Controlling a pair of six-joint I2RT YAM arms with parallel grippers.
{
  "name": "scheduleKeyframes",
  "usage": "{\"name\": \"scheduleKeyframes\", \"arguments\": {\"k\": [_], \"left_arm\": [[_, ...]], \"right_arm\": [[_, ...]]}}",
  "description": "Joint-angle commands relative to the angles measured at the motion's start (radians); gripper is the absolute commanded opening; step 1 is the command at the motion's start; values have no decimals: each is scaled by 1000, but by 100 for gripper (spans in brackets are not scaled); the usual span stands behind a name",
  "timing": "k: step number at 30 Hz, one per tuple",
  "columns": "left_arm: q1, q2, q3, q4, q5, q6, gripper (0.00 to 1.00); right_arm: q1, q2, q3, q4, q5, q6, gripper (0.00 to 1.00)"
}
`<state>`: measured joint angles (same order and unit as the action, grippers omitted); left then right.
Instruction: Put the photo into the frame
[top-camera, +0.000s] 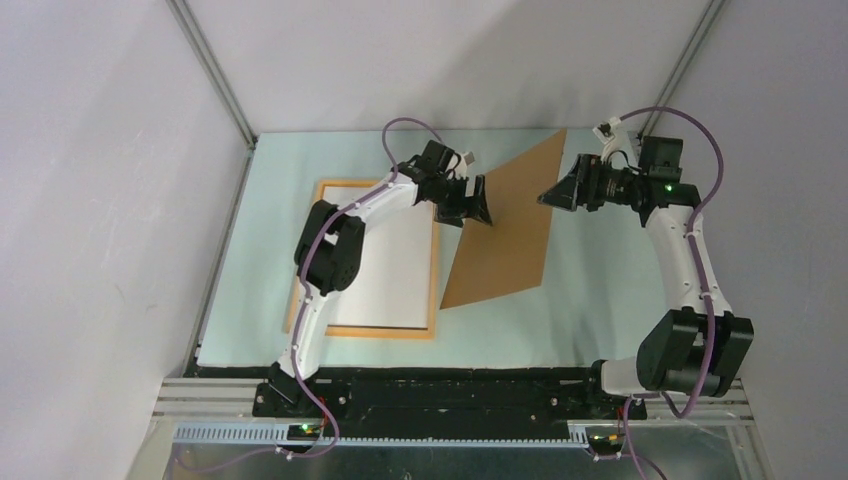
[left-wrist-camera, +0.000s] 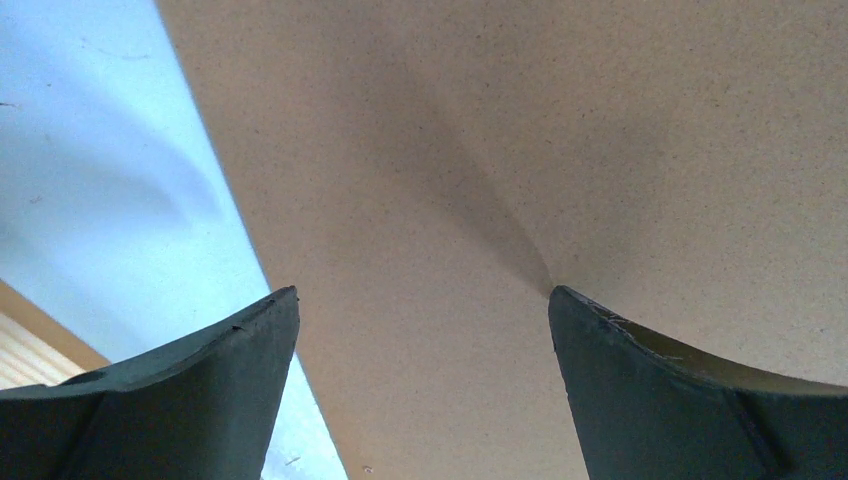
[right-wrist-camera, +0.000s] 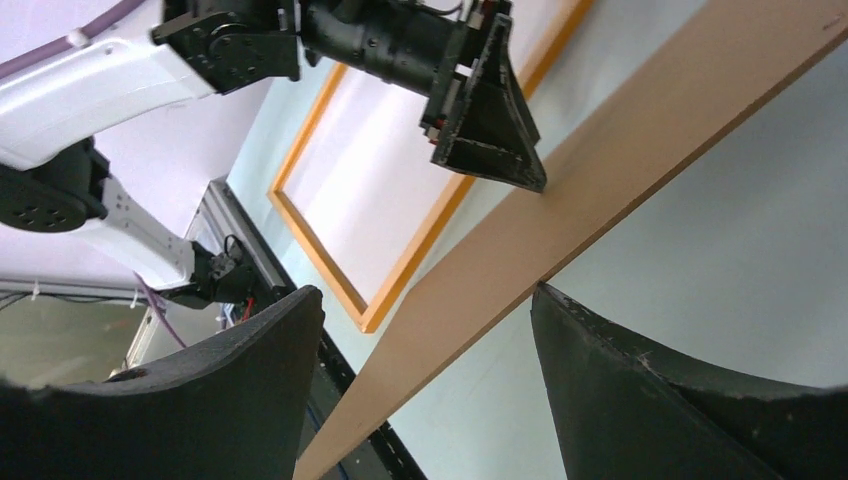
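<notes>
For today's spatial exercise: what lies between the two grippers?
The brown backing board lies between the left gripper and the right gripper, as the top view shows.

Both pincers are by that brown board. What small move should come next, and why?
Probably the left pincer should close on the brown board. Its open fingers appear to straddle the board's edge, and the right pincer, already partly closed, sits at the opposite edge. The frame already holds a white sheet, apparently the photo face down, so the board seems next to go over it.

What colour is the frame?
The frame is orange-tan wood, clearest in the top external view.
</notes>
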<state>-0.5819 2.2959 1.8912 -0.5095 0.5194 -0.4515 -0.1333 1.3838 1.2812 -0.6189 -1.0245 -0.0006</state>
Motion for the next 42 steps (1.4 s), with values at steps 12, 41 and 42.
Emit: {"name": "scheduleKeyframes", "arguments": {"k": [12,41,42], "left_arm": [[28,-91,-96,71,127,-32,100],[213,-332,16,82,223,-116,100],[213,-337,20,82,235,-118,100]], "right_arm": [[220,118,214,47,-156,132,80],[318,306,329,251,-74,284,80],[319,306,329,254,-73,291,80]]}}
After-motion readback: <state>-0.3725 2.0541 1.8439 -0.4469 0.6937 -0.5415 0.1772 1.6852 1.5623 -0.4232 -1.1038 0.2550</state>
